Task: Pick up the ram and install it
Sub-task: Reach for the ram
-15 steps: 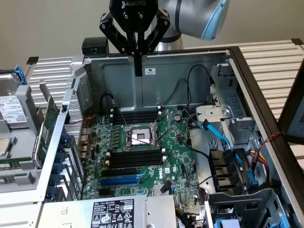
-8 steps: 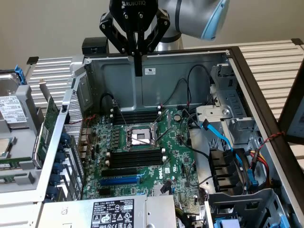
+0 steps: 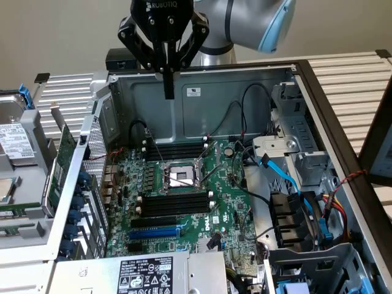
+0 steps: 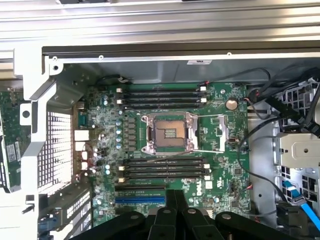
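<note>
One arm carries the gripper [image 3: 168,92] above the motherboard in the open computer case [image 3: 202,101]. Its fingers are pressed together and pinch nothing. In the exterior view they point straight down, high above the motherboard [image 3: 184,196].

Exterior view:
- A narrow green strip, apparently the ram [image 3: 23,209], lies flat outside the case near the exterior view's left edge, well apart from the gripper. It is too small to confirm chips or a label.
- An upright green card [image 3: 61,165] stands beside the case's perforated side wall.
- A hard drive [image 3: 12,141] sits behind the strip.
- A labelled power supply [image 3: 144,274] covers the near edge of the case.
- A blue cable [image 3: 285,174] runs across the drive bay on the exterior view's right.

Wrist view:
- The camera looks straight down into the case, and the closed gripper [image 4: 175,192] shows as black links over the board's edge.
- Two banks of long black slots [image 4: 162,97] lie on either side of the processor socket [image 4: 170,132]. All are bare channels with white latches at their ends.
- A blue slot [image 4: 140,199] lies just beside the fingertips.
- A coin battery [image 4: 231,104] sits near one corner of the board.
</note>
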`<act>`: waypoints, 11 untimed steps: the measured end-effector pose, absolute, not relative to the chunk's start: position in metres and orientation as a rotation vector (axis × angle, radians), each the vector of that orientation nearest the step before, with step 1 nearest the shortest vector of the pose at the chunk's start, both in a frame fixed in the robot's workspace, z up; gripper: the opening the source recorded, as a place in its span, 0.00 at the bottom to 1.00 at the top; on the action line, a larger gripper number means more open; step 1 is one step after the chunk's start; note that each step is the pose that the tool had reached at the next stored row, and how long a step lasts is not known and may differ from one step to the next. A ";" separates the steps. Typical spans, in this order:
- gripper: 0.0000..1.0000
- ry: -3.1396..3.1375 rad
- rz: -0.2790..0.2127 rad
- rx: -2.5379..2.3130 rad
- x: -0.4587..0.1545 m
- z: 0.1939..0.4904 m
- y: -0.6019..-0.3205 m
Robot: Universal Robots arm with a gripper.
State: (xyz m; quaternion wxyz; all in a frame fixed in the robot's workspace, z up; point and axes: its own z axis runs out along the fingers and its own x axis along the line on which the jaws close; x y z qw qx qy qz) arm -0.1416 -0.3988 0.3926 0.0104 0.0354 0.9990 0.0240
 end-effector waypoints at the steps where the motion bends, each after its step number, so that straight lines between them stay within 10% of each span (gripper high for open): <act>1: 0.11 3.118 0.075 0.110 -0.147 0.393 -0.399; 11: 0.11 3.118 0.075 0.110 -0.192 0.393 -0.399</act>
